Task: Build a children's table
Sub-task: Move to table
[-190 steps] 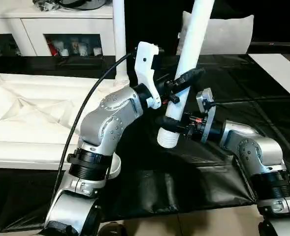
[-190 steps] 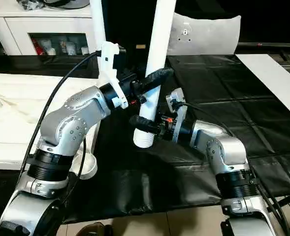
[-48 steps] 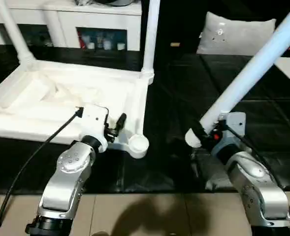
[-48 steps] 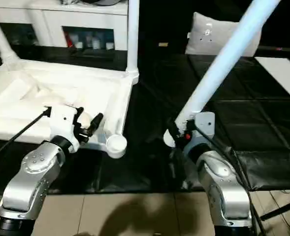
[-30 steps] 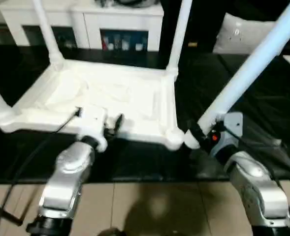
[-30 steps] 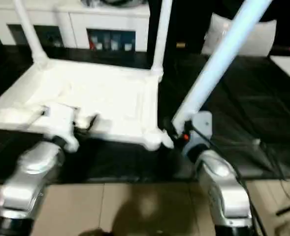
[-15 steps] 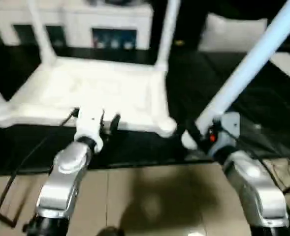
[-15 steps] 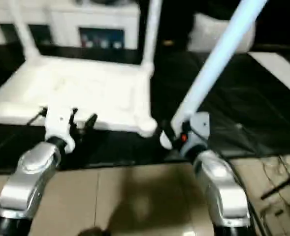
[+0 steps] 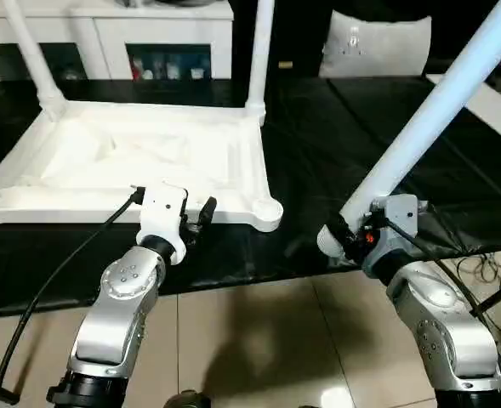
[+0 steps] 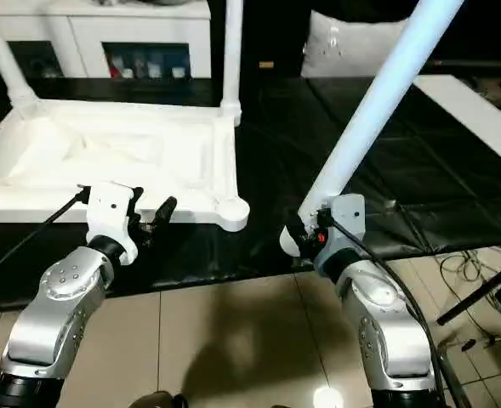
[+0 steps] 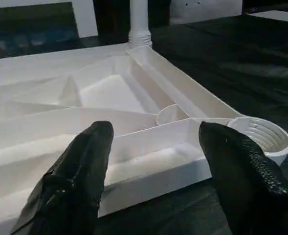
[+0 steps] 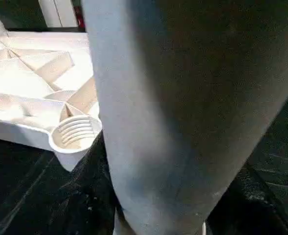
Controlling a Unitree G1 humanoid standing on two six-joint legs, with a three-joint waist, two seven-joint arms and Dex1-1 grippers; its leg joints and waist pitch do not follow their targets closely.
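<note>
The children's table top (image 9: 148, 157) lies upside down on the black mat, its ribbed underside facing up. Two legs stand in its far corner sockets, one on the left (image 9: 31, 59) and one on the right (image 9: 260, 51). The near right corner socket (image 9: 267, 212) is empty. My left gripper (image 9: 197, 217) is open just in front of the top's near rim, and its fingers (image 11: 80, 166) hold nothing. My right gripper (image 9: 339, 236) is shut on a loose leg (image 9: 429, 119) near its thick end. That leg slants up to the right, with its end right of the empty socket (image 12: 75, 132).
A white cabinet (image 9: 105, 25) stands behind the table top and a white cushion (image 9: 373, 47) behind the mat. A white board (image 9: 497, 106) lies at the far right. Tan floor tiles run along the mat's near edge, with cables (image 9: 488, 263) at the right.
The camera has swung and the whole picture has shifted. Both grips are unchanged. The leg's thick end looks a little farther right of the empty socket than a second ago.
</note>
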